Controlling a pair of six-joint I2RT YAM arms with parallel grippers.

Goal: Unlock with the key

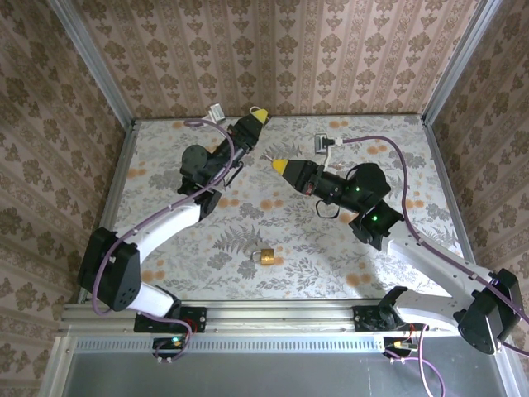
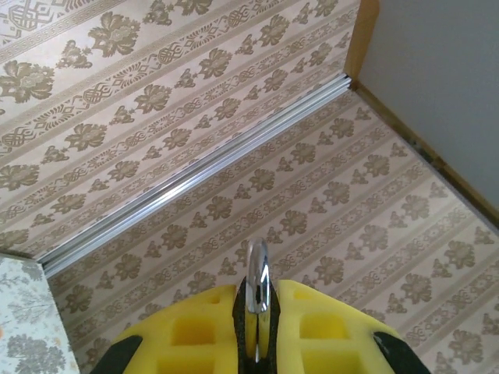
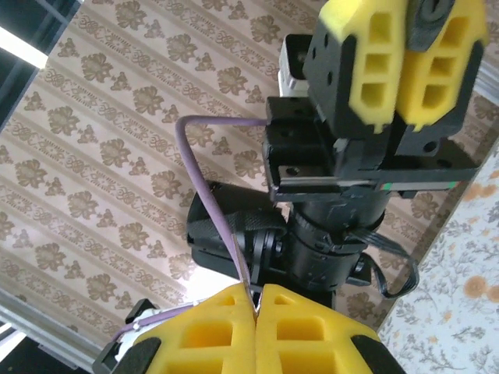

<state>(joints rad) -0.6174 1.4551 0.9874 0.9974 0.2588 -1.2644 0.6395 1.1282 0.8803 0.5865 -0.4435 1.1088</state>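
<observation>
The brass padlock [image 1: 264, 255] lies alone on the flowered table [image 1: 347, 265], near the front middle, with no gripper touching it. My left gripper [image 1: 259, 115] is raised at the back of the table. It is shut on another padlock, whose shiny silver shackle sticks out past the yellow fingertips [image 2: 195, 312]. My right gripper [image 1: 277, 165] hovers mid-table, pointing left towards the left arm. Its yellow pads [image 3: 210, 327] are pressed together. A thin grey sliver shows at their seam beside a purple cable, and I cannot tell what it is.
Patterned walls close in the table on three sides, with metal rails at the corners. A small silver camera [image 1: 216, 111] sits on the left arm and a white camera mount on the right arm. The left arm's wrist [image 3: 335, 226] and purple cable [image 3: 204, 195] are close in front of my right gripper.
</observation>
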